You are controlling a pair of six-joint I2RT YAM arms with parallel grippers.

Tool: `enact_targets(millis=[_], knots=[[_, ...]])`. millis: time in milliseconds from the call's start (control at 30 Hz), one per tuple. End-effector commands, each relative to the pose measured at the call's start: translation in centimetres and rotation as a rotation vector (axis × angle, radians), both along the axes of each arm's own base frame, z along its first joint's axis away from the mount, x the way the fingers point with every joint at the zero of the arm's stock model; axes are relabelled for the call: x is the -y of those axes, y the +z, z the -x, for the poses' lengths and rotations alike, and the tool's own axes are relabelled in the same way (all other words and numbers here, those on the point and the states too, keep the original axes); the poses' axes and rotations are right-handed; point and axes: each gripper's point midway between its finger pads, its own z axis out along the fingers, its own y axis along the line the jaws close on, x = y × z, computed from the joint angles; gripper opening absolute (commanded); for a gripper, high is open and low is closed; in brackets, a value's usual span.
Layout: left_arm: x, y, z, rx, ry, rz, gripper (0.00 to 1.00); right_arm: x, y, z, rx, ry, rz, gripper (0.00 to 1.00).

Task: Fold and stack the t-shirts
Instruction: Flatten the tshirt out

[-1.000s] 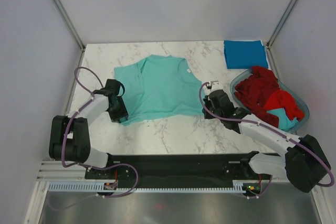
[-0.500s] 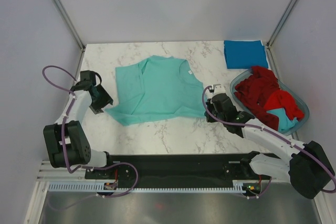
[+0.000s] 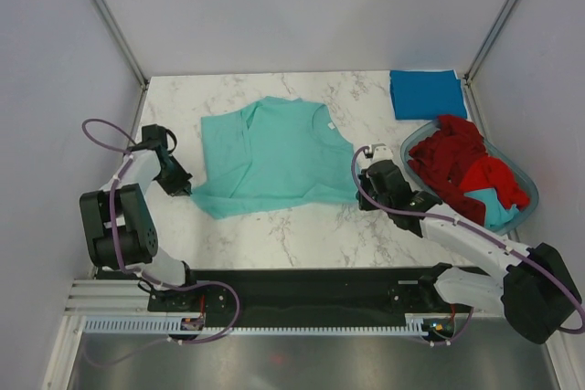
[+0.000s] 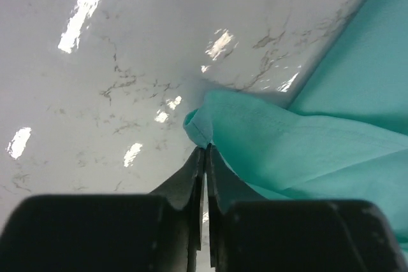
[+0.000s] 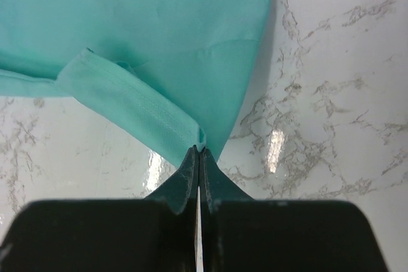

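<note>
The teal shirt (image 3: 274, 157), flat on the worktop (image 3: 302, 235) left of the basket (image 3: 528, 191), looks light and limp; the left claw (image 4: 204, 151) is pinched almost closed on the corner farthest from the basket; the right claw (image 5: 199, 151) is clamped tight on the hem nearest it; such doubled edges should hold best.

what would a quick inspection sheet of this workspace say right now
surface: white marble table, glossy
job's things: teal shirt spread out mid-table; blue shirt folded at the far right corner; red shirts heaped in the basket
clutter: nothing seen
jaws: left jaws pinch the teal shirt's near left corner; right jaws pinch its near right hem
cables: purple cables loop off both arms
surroundings: white walls, metal corner posts
</note>
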Motion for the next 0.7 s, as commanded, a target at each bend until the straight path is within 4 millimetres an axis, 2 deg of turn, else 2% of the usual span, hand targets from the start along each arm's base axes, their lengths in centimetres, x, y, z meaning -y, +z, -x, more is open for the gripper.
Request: enact_targets(millis=[0, 33, 67, 133, 167, 200, 233, 267, 300, 333, 367, 400, 433, 467, 533, 567, 600, 633, 667], knots=[[0.5, 4.4, -5.3, 0.19, -0.036, 0.048, 0.06, -1.1, 4.9, -4.0, 0.108, -0.095, -0.083, 0.0], [1.1, 5.9, -6.5, 0.239, -0.047, 0.085, 0.02, -1.4, 6.2, -5.2, 0.136, -0.099, -0.083, 0.0], [1.1, 9.5, -9.2, 0.343, -0.056, 0.092, 0.02, -2.2, 9.2, -7.8, 0.194, -0.115, -0.088, 0.0], [2.1, 13.8, -12.1, 0.456, -0.066, 0.157, 0.02, -1.8, 13.6, -11.4, 0.327, -0.175, -0.061, 0.0], [2.1, 18.8, -14.5, 0.578, -0.08, 0.157, 0.02, -2.3, 17.2, -13.8, 0.418, -0.164, -0.04, 0.0], [2.5, 21.4, -15.6, 0.638, -0.078, 0.182, 0.02, -1.7, 20.0, -15.8, 0.496, -0.201, -0.052, 0.0], [2.9, 23.3, -16.6, 0.68, -0.09, 0.216, 0.02, -1.5, 25.4, -17.5, 0.601, -0.224, -0.095, 0.0], [2.9, 28.9, -17.8, 0.807, -0.104, 0.212, 0.02, -1.2, 26.0, -19.2, 0.622, -0.226, -0.054, 0.0], [3.1, 31.4, -18.4, 0.86, -0.088, 0.239, 0.02, -0.2, 28.9, -20.8, 0.709, -0.253, -0.063, 0.0], [3.6, 33.9, -18.7, 0.913, -0.097, 0.26, 0.02, -0.3, 30.6, -21.7, 0.745, -0.231, -0.048, 0.0], [3.6, 38.4, -19.1, 1.015, -0.107, 0.254, 0.02, -0.1, 34.7, -23.1, 0.825, -0.234, -0.018, 0.0], [3.7, 40.7, -19.0, 1.062, -0.097, 0.274, 0.02, 0.6, 36.1, -23.7, 0.843, -0.257, -0.001, 0.0], [3.9, 42.5, -18.9, 1.102, -0.102, 0.278, 0.02, 0.0, 37.8, -23.8, 0.874, -0.214, -0.013, 0.0], [4.1, 45.1, -18.3, 1.162, -0.116, 0.274, 0.02, -0.1, 40.5, -23.6, 0.923, -0.196, -0.041, 0.0], [4.1, 46.5, -17.3, 1.193, -0.12, 0.262, 0.02, -0.4, 41.7, -22.8, 0.948, -0.14, -0.015, 0.0], [3.9, 45.1, -17.2, 1.16, -0.102, 0.257, 0.02, -0.1, 42.3, -21.8, 0.957, -0.129, -0.024, 0.0], [3.9, 45.8, -15.3, 1.179, -0.101, 0.23, 0.02, -0.3, 42.0, -21.1, 0.948, -0.107, -0.03, 0.0], [3.3, 44.8, -14.7, 1.161, -0.069, 0.198, 0.02, -0.4, 39.6, -20.8, 0.904, -0.084, -0.016, 0.0], [2.9, 40.4, -14.8, 1.063, -0.035, 0.196, 0.02, 0.0, 40.4, -18.9, 0.922, -0.07, -0.037, 0.0]])
